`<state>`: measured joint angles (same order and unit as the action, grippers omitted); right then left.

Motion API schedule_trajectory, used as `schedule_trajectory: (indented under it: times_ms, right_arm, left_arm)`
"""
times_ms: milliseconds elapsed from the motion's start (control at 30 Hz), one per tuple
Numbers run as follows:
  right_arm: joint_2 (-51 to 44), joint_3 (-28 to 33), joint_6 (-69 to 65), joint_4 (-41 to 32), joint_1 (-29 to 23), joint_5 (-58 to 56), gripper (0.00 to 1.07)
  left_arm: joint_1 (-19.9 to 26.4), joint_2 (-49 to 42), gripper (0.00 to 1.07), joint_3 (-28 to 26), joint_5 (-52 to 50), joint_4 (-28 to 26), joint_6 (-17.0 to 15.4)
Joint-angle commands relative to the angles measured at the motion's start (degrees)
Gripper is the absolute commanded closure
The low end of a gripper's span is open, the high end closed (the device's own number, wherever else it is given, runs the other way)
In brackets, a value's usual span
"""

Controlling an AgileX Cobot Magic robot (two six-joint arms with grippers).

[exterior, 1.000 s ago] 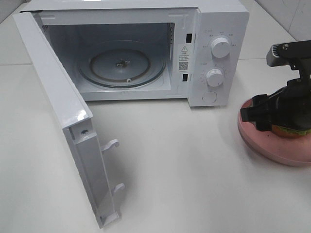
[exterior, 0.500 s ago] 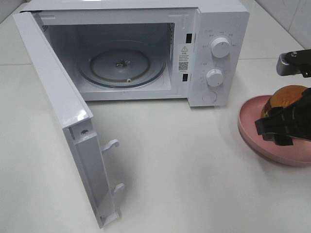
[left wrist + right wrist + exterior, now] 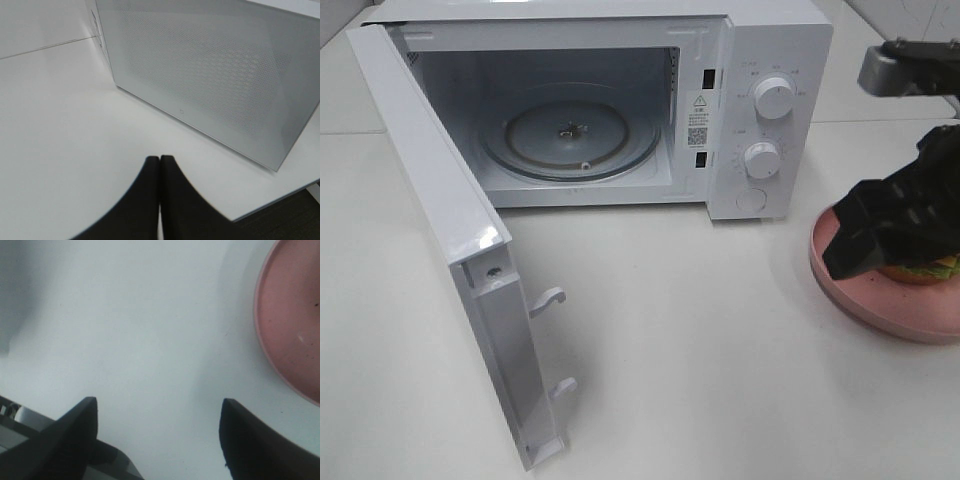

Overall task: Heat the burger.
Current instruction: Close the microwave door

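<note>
Hovering open-jawed, the right gripper (image 3: 865,235) sits just left of the burger (image 3: 925,270); left gripper (image 3: 160,165) clenched.

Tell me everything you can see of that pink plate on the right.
The pink plate is round and shallow with a raised rim, matte like plastic or ceramic. It sits flat on the white table, to the right of the open microwave. The burger rests on it, mostly hidden by the right gripper above. A few dark specks dot its inside.
</note>
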<state>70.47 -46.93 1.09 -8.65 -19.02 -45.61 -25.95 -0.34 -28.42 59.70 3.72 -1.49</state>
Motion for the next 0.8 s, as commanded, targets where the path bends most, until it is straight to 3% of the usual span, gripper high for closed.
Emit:
schedule_trajectory:
  times_ms: [33, 167, 233, 467, 800]
  right_arm:
    - [-0.4, -1.5, -1.8, 1.5, 4.5, -1.2, 0.40]
    - [-0.4, -1.7, -1.1, 1.3, 9.9, -2.0, 0.41]
    - [-0.4, -1.7, -1.1, 1.3, 15.8, -4.0, 0.41]
    - [-2.6, -1.0, -1.9, 0.9, 17.0, -8.9, 0.41]
    - [-17.8, 5.3, -3.0, 1.8, 17.0, -13.0, 0.41]
  left_arm:
    - [0.2, -1.0, 1.07, 0.1, -0.5, -0.4, -0.3]
    - [0.2, -1.0, 1.07, 0.1, -0.5, -0.4, -0.3]
    - [0.2, -1.0, 1.07, 0.1, -0.5, -0.4, -0.3]
    - [0.2, -1.0, 1.07, 0.1, -0.5, -0.4, -0.3]
    - [0.2, -1.0, 1.07, 0.1, -0.5, -0.4, -0.3]
